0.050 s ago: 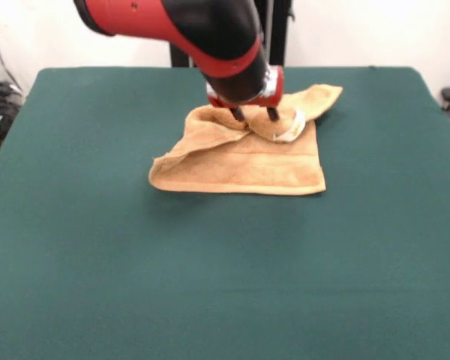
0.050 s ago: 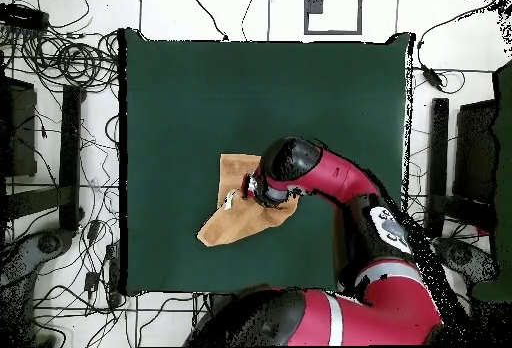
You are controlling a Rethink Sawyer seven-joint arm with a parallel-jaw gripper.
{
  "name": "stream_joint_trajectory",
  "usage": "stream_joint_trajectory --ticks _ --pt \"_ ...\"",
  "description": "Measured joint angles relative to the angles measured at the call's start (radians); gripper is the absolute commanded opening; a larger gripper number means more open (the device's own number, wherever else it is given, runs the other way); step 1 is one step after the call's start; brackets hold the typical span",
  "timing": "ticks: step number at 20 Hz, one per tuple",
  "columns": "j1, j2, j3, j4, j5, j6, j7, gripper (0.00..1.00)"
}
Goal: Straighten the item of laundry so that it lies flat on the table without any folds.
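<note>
Towel (image 1: 240, 161) near the green surface (image 1: 210, 285) centre, front half flat, back half bunched and folded over; gripper (image 1: 253, 114) just above the fold, jaws wide open, gripping nothing, probably lining up to pull it open; white tag (image 1: 291, 129) beside them, writing unreadable

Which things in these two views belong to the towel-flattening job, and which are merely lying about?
Part of the job:
- towel, still folded at its far side
- green table
- tool, two fingers apart, down at the fold

Lying about:
- cables on the floor
- dark stands beside the table
</note>
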Motion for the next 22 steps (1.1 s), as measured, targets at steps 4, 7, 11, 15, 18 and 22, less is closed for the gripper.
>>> stream_joint_trajectory --ticks 4,7,11,15,18,22 --pt "-0.007 0.032 0.000 -0.003 0.000 -0.002 0.000 1.00" --pt "-0.008 0.044 0.000 -0.006 0.000 -0.001 0.000 1.00" --pt "-0.008 0.050 0.000 -0.014 0.000 0.012 0.000 1.00" --pt "-0.008 0.051 0.000 -0.017 0.000 0.052 0.000 1.00" --pt "-0.008 0.052 0.000 -0.017 0.000 0.081 0.000 1.00" --pt "-0.005 0.052 -0.001 -0.017 -0.001 0.126 0.000 1.00"
